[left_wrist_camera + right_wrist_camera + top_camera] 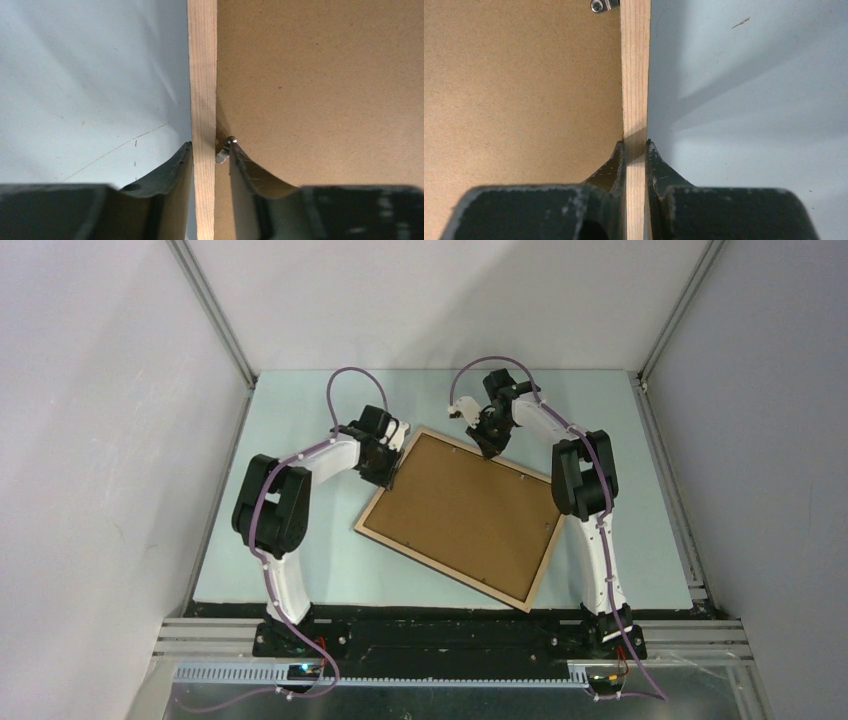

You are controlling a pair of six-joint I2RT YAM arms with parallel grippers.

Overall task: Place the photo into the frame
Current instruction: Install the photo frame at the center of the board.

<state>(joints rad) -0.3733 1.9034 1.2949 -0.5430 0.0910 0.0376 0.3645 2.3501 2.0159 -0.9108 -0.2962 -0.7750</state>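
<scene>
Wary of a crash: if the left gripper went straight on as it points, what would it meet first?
The left gripper straddles the thin light-wood picture frame; its rail likely comes first, then the brown hardboard backing panel beside it. Depth unclear.

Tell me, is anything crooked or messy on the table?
Yes. The big light-wood picture frame, brown hardboard backing panel facing up, lies crooked on the pale blue-grey table, its sides slanted against the table's edges. Nothing looks broken or spilled.

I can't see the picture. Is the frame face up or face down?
Face down. The frame shows its light-wood back rim around the brown backing panel.
</scene>
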